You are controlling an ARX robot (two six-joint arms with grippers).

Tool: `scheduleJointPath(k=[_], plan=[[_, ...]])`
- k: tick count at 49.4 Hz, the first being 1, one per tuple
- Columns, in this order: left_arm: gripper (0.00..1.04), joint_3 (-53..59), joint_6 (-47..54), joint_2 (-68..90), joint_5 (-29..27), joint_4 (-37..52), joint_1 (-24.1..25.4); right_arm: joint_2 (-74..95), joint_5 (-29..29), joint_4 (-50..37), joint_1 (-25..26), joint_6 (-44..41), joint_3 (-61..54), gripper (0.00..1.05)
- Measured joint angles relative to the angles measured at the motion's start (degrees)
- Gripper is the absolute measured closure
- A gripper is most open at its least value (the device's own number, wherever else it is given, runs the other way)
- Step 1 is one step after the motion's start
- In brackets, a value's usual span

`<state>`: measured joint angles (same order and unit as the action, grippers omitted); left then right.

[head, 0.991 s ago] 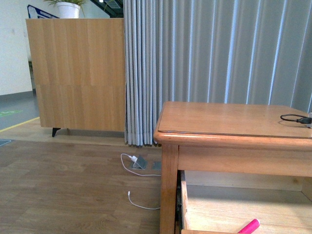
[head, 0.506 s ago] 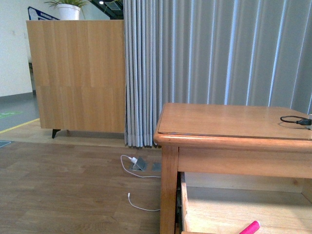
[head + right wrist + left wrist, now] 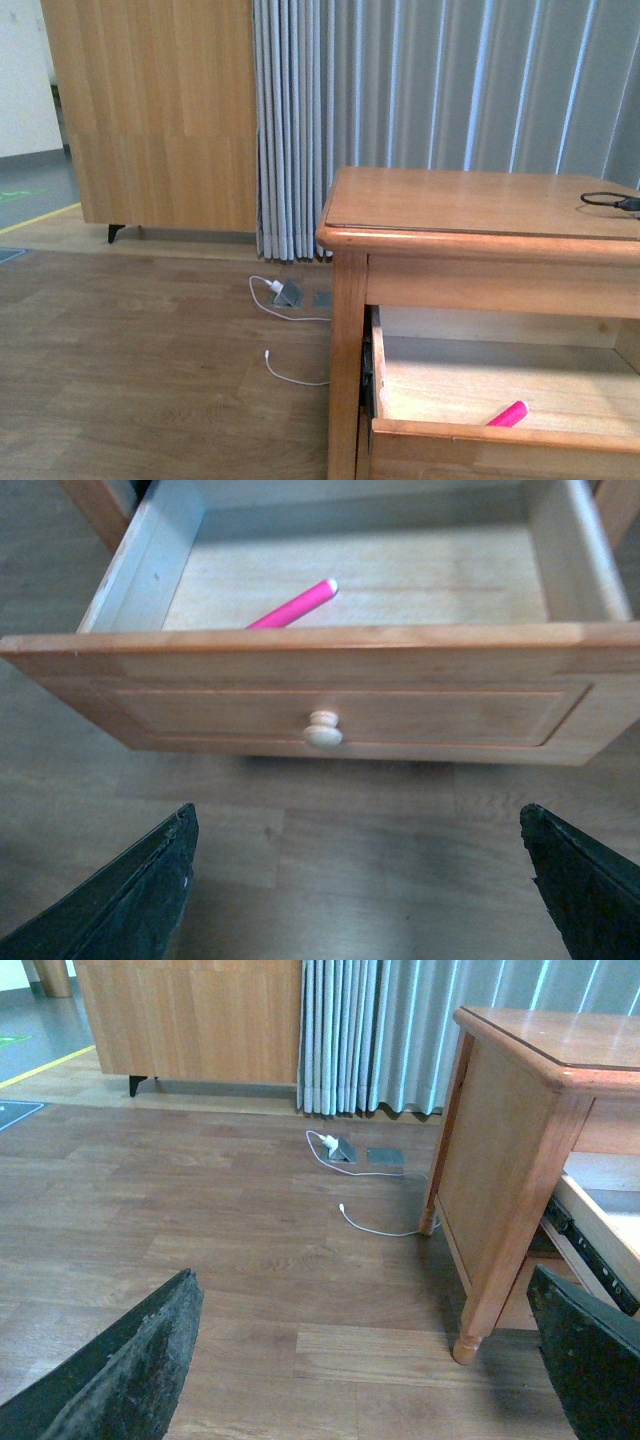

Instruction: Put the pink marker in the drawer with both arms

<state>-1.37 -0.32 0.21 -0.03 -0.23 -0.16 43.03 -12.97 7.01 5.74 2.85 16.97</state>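
The pink marker lies loose on the floor of the open drawer, slanted, near the front wall; it also shows in the front view. The drawer is pulled out of the wooden cabinet; its round pale knob faces my right gripper. My right gripper is open and empty, held back from the drawer front, over the floor. My left gripper is open and empty, over the floor to the left of the cabinet's leg. Neither arm shows in the front view.
A black cable lies on the cabinet top at the right. A white cable and a floor socket lie on the wooden floor left of the cabinet. Grey curtains hang behind; a wooden sideboard stands at the back left.
The front view has tilted down: the drawer's front edge and more of its inside now show. The marker lies in the same place in the drawer.
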Motion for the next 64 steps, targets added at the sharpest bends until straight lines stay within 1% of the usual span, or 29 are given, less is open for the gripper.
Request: scheduleJointPath(k=[4, 9, 18, 29, 38, 46, 50, 64], plan=[[0.06, 0.0, 0.02, 0.0, 0.0, 0.0, 0.0, 7.98, -2.84, -1.2, -0.31, 1.75, 2.14, 0.08], [0.06, 0.0, 0.02, 0.0, 0.0, 0.0, 0.0, 17.79, -3.5, -3.93, -1.68, 4.15, 5.07, 0.08], [0.06, 0.0, 0.04, 0.0, 0.0, 0.0, 0.0, 30.1, -1.2, -10.75, -5.33, 6.34, 8.2, 0.08], [0.06, 0.0, 0.04, 0.0, 0.02, 0.0, 0.0, 41.99, 3.69, -20.04, -8.74, 8.0, 13.0, 0.08], [0.06, 0.0, 0.04, 0.0, 0.02, 0.0, 0.0, 53.48, 8.46, -30.67, -8.26, 9.73, 18.08, 0.08], [0.06, 0.0, 0.04, 0.0, 0.02, 0.0, 0.0, 61.46, 12.09, -36.89, -7.34, 9.84, 24.09, 0.08], [0.06, 0.02, 0.04, 0.0, 0.0, 0.0, 0.0, 65.02, 14.88, -41.07, -7.32, 8.92, 26.84, 0.08], [0.06, 0.0, 0.04, 0.0, 0.0, 0.0, 0.0, 73.85, 16.48, -43.82, -7.32, 7.76, 37.13, 0.08]])
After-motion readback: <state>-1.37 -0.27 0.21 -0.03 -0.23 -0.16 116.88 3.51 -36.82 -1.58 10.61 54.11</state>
